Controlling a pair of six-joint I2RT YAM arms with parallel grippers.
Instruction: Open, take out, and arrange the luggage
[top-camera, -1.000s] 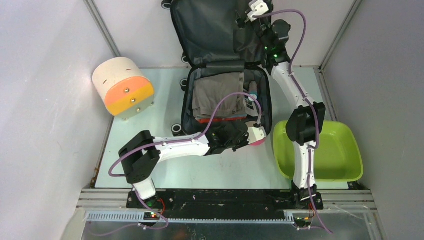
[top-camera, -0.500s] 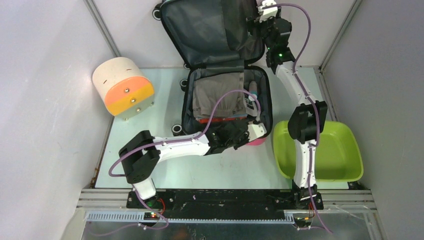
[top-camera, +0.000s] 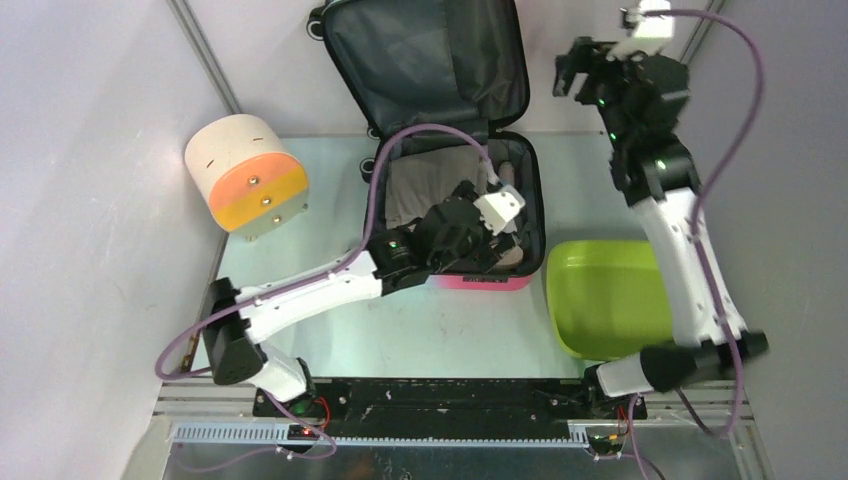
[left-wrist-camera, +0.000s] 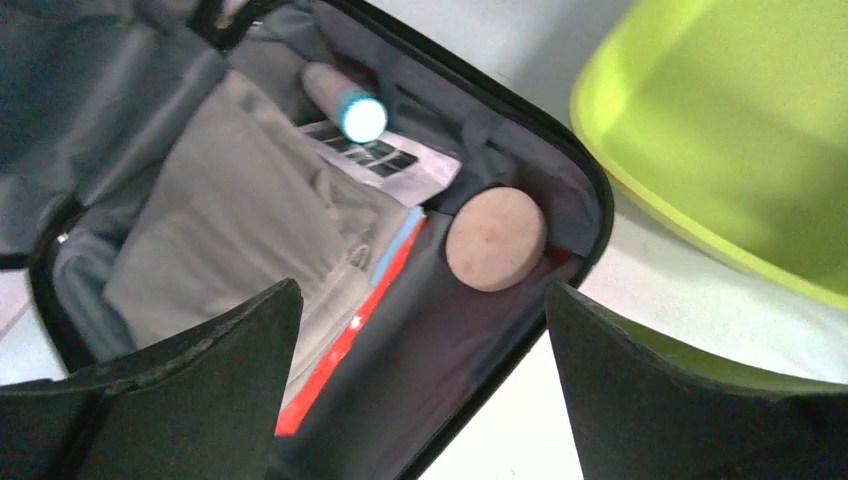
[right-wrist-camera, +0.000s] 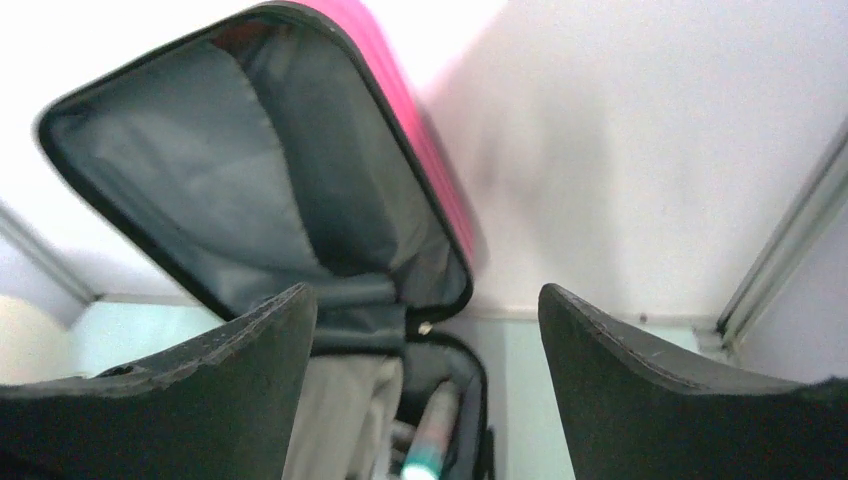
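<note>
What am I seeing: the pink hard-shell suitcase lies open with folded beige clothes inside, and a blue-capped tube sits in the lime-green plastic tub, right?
Not quite. The blue-capped tube lies inside the pink hard-shell suitcase, beside the folded beige clothes, not in the lime-green plastic tub. The left wrist view shows it.

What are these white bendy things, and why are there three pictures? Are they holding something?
They are two robot arms, each ending in a pincer. One picture looks down from above; the other two come from cameras on the wrists. On the table are an open suitcase with folded clothes and a tube inside, a lime-green tub and a cream-and-orange cylinder. The left pincer hangs open over the clothes; the right pincer is open beside the lid. Neither holds anything.
</note>
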